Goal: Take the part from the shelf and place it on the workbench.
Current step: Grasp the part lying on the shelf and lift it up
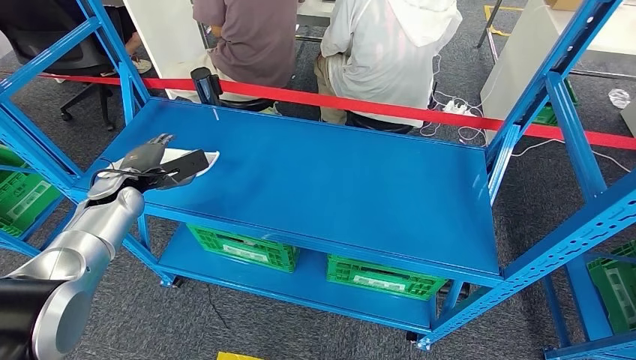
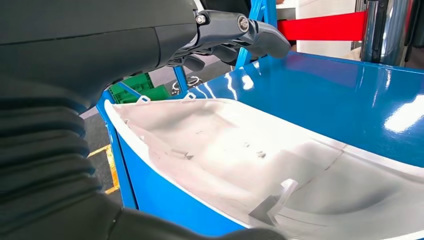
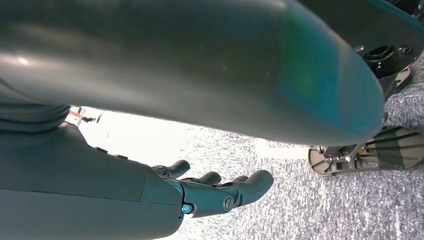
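Observation:
A white, thin, curved plastic part [image 1: 202, 159] lies on the left end of the blue surface [image 1: 337, 180]. My left hand [image 1: 154, 159] reaches over it from the left. In the left wrist view the part [image 2: 240, 150] sits right in front of the palm. The dark fingers [image 2: 235, 30] are stretched out above it with a visible gap, so nothing is gripped. My right hand [image 3: 220, 192] hangs low over grey carpet, its fingers loosely apart and holding nothing.
Blue rack posts [image 1: 559, 97] frame the surface on both sides. Green crates [image 1: 244, 247] stand on the lower shelf. A red barrier tape [image 1: 390, 111] runs behind, with two seated people [image 1: 390, 52] beyond it. More green crates [image 1: 22, 195] sit at far left.

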`<action>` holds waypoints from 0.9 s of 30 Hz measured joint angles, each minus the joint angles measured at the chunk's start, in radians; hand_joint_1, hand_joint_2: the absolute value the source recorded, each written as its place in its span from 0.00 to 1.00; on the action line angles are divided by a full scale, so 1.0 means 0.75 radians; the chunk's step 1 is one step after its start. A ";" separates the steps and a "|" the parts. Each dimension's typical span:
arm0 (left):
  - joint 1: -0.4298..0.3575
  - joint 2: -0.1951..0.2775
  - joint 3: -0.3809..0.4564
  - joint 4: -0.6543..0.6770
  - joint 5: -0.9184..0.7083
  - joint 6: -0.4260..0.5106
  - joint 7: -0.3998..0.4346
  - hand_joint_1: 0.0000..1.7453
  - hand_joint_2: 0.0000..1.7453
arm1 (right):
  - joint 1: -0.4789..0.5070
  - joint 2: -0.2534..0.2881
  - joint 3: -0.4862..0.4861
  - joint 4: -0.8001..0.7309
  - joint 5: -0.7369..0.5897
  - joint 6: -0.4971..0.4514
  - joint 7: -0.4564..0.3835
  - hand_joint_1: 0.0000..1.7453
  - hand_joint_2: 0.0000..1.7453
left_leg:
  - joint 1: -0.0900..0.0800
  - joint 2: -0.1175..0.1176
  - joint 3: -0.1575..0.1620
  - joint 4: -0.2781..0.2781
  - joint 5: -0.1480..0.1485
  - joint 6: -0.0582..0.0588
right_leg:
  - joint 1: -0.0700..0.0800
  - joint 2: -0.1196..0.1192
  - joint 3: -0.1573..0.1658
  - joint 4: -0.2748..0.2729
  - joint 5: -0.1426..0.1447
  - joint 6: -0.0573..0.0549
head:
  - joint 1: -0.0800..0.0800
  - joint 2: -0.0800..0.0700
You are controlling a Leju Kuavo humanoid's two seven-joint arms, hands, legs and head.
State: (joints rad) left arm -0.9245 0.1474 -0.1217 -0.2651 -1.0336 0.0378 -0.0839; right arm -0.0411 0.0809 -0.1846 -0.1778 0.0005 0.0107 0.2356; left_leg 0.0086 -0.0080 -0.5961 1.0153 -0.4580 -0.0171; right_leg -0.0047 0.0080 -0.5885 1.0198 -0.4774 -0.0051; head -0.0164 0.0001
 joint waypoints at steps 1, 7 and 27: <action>0.000 0.000 0.000 0.000 0.002 0.000 -0.001 0.00 1.00 | 0.000 0.000 0.000 0.000 0.001 0.001 0.000 0.00 0.00 | 0.000 0.000 0.000 0.000 0.000 0.000 | 0.000 0.000 0.000 0.000 0.000 0.000 | 0.000 0.000; 0.007 0.003 0.000 0.000 0.004 0.003 -0.003 0.00 1.00 | 0.000 0.000 0.000 0.000 0.003 0.003 -0.001 0.00 0.00 | 0.000 0.000 0.000 0.000 0.000 0.000 | 0.000 0.000 0.000 0.000 0.000 0.000 | 0.000 0.000; 0.069 -0.003 -0.007 0.011 -0.049 -0.005 0.027 0.00 1.00 | -0.004 0.000 0.000 0.000 0.022 -0.005 0.005 0.00 0.00 | 0.000 0.000 0.000 0.000 0.000 0.000 | 0.000 0.000 0.000 0.000 0.000 0.000 | 0.000 0.000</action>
State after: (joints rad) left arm -0.8727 0.1450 -0.1268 -0.2567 -1.0706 0.0342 -0.0633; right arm -0.0438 0.0809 -0.1846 -0.1778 0.0168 0.0070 0.2394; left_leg 0.0086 -0.0080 -0.5959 1.0153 -0.4580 -0.0171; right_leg -0.0048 0.0081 -0.5886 1.0199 -0.4775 -0.0051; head -0.0164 0.0002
